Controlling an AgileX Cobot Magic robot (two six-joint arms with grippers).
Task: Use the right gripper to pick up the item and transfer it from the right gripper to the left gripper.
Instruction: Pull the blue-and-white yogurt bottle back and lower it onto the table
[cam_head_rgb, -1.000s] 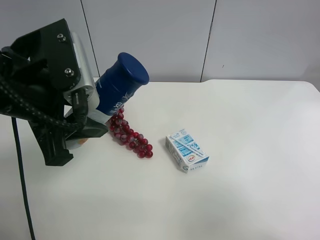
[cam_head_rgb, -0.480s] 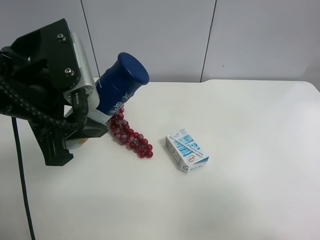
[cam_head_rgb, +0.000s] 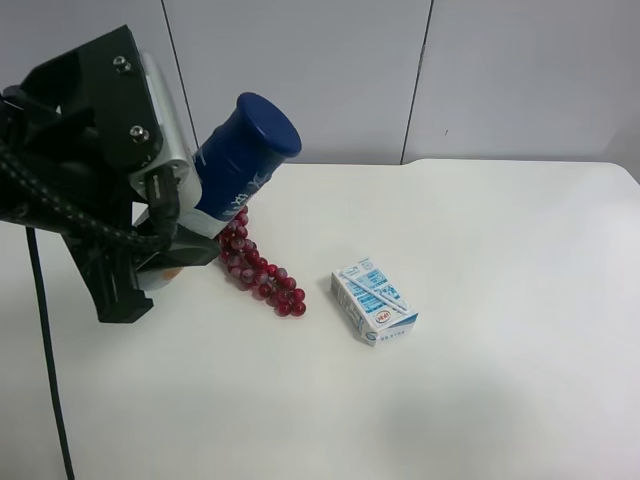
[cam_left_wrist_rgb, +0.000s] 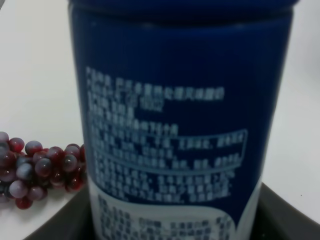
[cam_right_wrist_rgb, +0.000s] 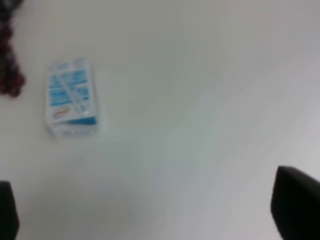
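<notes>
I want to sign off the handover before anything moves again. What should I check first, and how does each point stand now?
1. The bottle sits in the left tool: ok; the tool's fingers flank its white lower body.
2. The right tool is empty: ok; it is open wide over bare table.
3. Right arm away from the bottle: ok; it is absent from the exterior high view.
4. Grip firmness: cannot tell; the contact points are hidden.
5. Room below the bottle: probably not ok for lowering straight down; the grape bunch lies close under it.
6. The carton is out of the way: ok; it lies apart, beyond the grapes.
</notes>
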